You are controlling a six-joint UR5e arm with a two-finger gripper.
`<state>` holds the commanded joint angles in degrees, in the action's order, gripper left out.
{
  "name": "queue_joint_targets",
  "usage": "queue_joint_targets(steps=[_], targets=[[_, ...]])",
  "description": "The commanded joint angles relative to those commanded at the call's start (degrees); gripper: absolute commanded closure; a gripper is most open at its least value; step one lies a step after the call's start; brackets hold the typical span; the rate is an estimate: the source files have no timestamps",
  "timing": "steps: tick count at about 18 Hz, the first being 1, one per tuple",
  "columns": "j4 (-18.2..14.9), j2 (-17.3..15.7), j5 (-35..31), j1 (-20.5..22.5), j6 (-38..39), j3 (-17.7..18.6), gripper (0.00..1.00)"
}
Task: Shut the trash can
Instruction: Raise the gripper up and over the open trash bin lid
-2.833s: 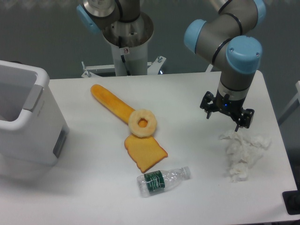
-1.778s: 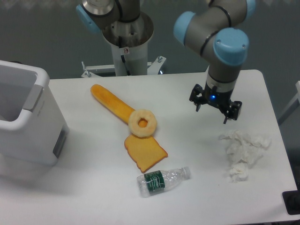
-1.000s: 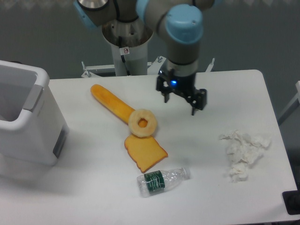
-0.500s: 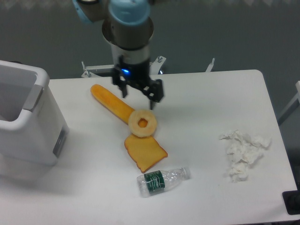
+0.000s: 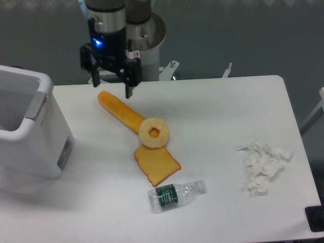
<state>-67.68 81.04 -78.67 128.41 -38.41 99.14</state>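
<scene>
Now claw (image 5: 112,86), fingers spread, hangs well right of trash can (image 5: 25,131).

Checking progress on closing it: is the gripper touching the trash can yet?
Apart. The camera view shows the open gripper well right of the trash can, with bare table between them.

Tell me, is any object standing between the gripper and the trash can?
Nothing visible does. The open gripper hangs above the table's far edge, right of the trash can; the food items lie lower right, off that path.

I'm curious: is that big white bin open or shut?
Open: the trash can shows its hollow inside from above, nothing covering the opening.
</scene>
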Motion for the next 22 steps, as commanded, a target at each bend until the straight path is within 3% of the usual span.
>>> queue_joint_targets(steps=[14,18,22], targets=[[-0.09,-8.09,9.94,-3.78,10.9,-0.35,0.0],[0.0,-8.62,11.26,-6.06,13.62,-0.44,0.0],[0.53,-6.52,13.19,-10.71,14.07,-0.35,0.0]])
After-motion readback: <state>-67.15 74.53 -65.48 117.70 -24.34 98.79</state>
